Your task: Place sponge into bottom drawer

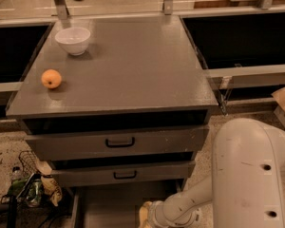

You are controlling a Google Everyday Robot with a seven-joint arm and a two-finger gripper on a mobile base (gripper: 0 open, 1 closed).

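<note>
The bottom drawer [109, 208] stands pulled out below the two upper grey drawers, its flat grey floor showing at the bottom edge of the camera view. The pale yellow sponge [144, 214] is at the drawer's right front, right against the end of my arm. My gripper [152, 218] is there at the sponge, low over the open drawer and partly cut off by the bottom edge of the view. The white arm reaches in from the lower right.
On the grey cabinet top sit an orange fruit [51, 79] at the left and a white bowl [73, 40] at the back left. The two upper drawers [118, 144] are closed. Bags and cables [31, 189] lie on the floor at the left.
</note>
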